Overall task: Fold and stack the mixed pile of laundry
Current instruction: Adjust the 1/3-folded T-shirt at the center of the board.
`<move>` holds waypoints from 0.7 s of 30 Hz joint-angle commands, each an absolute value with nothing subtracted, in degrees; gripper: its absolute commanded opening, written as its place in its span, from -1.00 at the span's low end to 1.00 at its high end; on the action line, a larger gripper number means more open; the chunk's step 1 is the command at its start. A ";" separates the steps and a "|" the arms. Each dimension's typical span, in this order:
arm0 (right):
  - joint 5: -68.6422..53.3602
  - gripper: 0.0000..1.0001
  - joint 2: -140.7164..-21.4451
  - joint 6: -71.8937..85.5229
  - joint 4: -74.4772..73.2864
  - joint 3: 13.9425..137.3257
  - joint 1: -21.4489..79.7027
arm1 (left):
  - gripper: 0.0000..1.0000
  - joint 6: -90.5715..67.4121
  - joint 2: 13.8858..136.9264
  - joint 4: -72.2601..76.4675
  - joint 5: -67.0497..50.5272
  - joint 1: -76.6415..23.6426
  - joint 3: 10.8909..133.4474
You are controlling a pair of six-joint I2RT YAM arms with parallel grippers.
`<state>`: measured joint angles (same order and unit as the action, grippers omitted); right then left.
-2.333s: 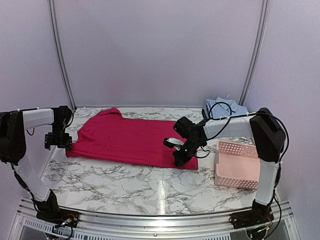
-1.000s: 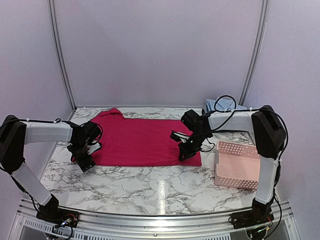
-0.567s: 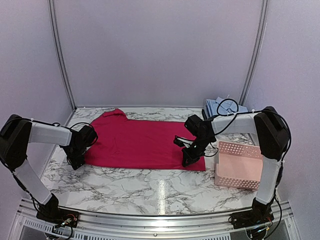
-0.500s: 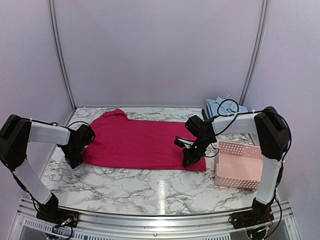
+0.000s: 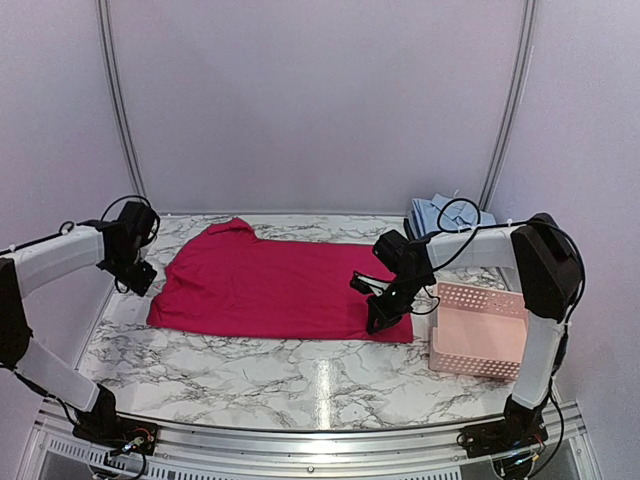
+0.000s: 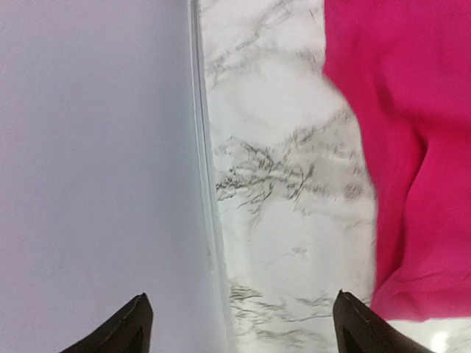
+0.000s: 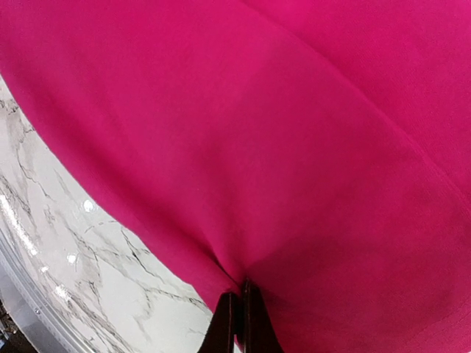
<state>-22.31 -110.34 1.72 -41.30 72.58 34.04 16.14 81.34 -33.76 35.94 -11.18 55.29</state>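
Left arm extends inward from its raised elbow. Its gripper [image 5: 139, 276] points down with jaws wide apart and nothing between them. Right arm reaches left, its gripper [image 7: 237, 323] angled low and pinched tight on the garment [image 7: 294, 147] edge.

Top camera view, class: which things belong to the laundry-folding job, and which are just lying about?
Belong to the job:
magenta-red garment, spread on the table
light blue shirt, back right
right gripper, shut on the garment's edge
left gripper, open, off the cloth

Just lying about:
pink lattice basket, front right
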 commanded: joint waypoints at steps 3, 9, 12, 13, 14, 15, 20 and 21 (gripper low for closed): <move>-23.77 -1.00 -110.70 1.82 -41.64 75.33 33.49 | 0.44 -18.56 84.25 -51.90 11.05 -3.69 69.90; -23.85 -1.00 -110.84 2.13 -41.78 75.73 33.43 | 0.38 -42.85 73.82 -46.33 -2.72 -2.12 58.08; -24.25 -1.00 -110.92 2.35 -41.69 75.61 33.49 | 0.37 -53.10 68.48 -41.07 -5.21 -1.92 50.97; -24.37 -1.00 -111.02 2.34 -41.73 75.60 33.49 | 0.32 -55.75 68.08 -40.60 -5.58 -1.89 49.09; -24.41 -1.00 -111.01 2.33 -41.76 75.53 33.42 | 0.24 -58.39 68.29 -40.47 -5.78 -1.75 47.58; -24.41 -1.00 -111.00 2.43 -41.71 75.26 33.48 | 0.16 -60.21 68.82 -40.26 -6.11 -1.61 45.96; -24.43 -1.00 -110.70 2.80 -41.49 74.90 33.48 | -0.10 -63.98 69.83 -37.04 -5.82 -1.10 40.21; -24.43 -1.00 -110.80 2.80 -41.55 75.04 33.45 | -0.11 -64.24 69.79 -36.29 -5.24 -0.87 39.41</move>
<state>-23.42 -110.37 1.98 -41.50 73.36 33.85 -57.30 69.67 -39.72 -4.73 -1.67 42.19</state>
